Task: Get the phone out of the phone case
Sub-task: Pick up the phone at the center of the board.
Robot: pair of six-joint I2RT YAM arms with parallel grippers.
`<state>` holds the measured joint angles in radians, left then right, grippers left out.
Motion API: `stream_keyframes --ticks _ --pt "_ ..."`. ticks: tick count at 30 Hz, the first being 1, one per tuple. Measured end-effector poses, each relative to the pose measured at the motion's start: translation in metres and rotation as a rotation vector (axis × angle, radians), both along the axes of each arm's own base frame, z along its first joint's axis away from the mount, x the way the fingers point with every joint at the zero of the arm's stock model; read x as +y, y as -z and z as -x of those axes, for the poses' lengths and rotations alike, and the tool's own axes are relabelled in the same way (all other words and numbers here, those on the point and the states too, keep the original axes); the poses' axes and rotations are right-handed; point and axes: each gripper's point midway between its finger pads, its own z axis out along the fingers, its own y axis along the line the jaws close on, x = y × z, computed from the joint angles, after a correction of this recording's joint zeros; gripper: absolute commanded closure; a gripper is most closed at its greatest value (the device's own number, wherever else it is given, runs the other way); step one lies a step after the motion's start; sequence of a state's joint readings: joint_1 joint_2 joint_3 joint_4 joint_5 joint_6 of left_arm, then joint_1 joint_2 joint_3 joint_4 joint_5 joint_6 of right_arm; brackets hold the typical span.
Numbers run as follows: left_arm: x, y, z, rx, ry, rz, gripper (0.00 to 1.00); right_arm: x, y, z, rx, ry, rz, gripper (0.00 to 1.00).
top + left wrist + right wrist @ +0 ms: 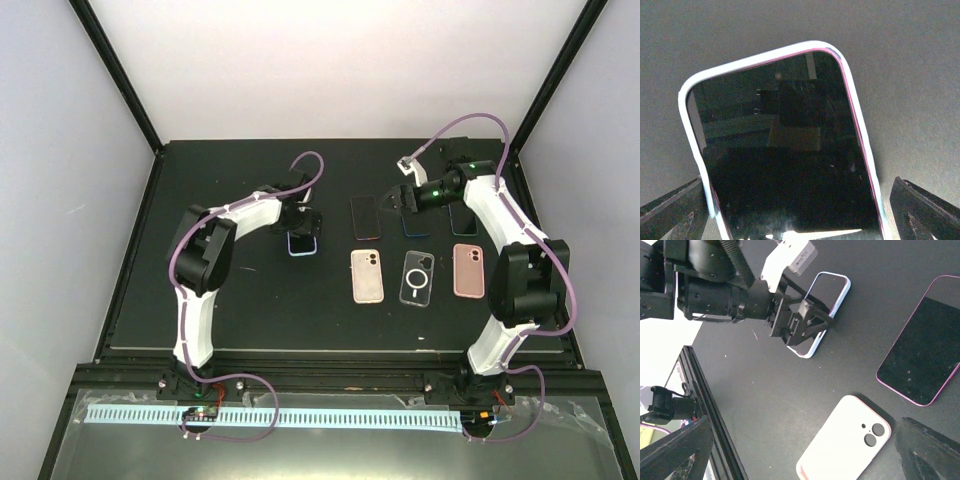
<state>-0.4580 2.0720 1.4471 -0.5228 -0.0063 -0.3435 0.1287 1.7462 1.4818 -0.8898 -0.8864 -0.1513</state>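
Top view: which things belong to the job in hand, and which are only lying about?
Job in hand:
- cased phone
- left gripper, open over it

Lying about:
- pink-edged phone
- blue-edged phone
- half-hidden phone
- cream case
- clear case
- pink case

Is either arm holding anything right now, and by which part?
Nothing is held. The left tool is open, its fingers either side of the cased phone; the right tool is open too.
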Motion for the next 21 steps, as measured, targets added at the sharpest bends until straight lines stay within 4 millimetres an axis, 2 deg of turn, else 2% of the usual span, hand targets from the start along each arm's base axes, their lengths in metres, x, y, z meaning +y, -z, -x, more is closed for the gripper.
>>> stream_keyframes --ticks 5,8,16,21 --pt "0.001 0.006 -0.010 -0.008 0.017 -0.099 0.01 -0.002 0.000 0.000 0.004 0.004 -0.007 0.00" --pt "0.005 0.007 -0.009 -0.010 0.019 -0.145 0.10 -0.003 0.000 -0.001 0.005 0.007 -0.010 0.00" --pt "0.012 0.004 -0.008 -0.021 0.073 -0.222 0.25 -0.006 -0.007 -0.007 -0.054 0.031 0.006 0.00" --pt "0.023 0.005 0.001 0.020 0.091 -0.236 0.16 -0.013 -0.034 -0.013 -0.187 0.065 0.044 0.00"
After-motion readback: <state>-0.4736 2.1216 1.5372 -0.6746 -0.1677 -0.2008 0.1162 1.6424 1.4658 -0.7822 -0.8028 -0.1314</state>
